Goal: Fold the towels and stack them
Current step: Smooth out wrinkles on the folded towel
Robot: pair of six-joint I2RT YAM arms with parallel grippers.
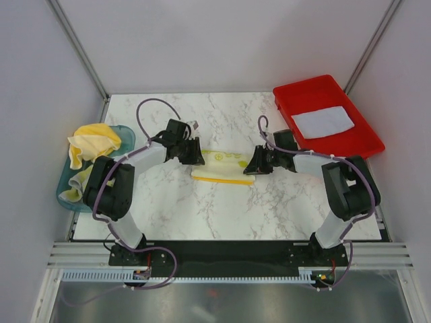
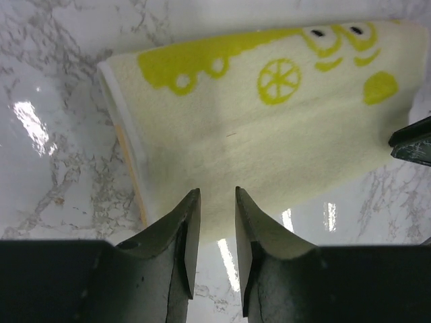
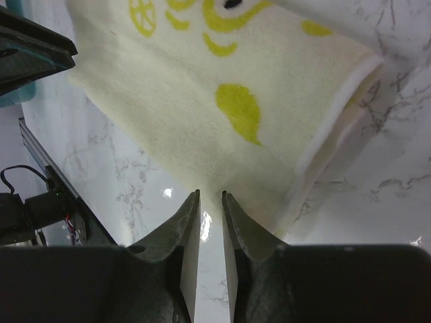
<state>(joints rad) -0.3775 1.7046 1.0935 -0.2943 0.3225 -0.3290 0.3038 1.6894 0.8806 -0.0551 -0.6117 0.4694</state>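
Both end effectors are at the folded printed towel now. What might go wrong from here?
1. The left end effector and right end effector have jaws only narrowly apart at the edge of the printed towel; closing may catch just the top layer, so the fold could open on lifting.
2. An uneven lift could land it askew on the grey towel in the red tray.

One high view, two close ones
The top camera is looking down from 6 o'clock over the table; the left wrist camera is facing between 12 and 1 o'clock, the right 11 o'clock, both sitting close behind their fingers, all sharing the printed towel.
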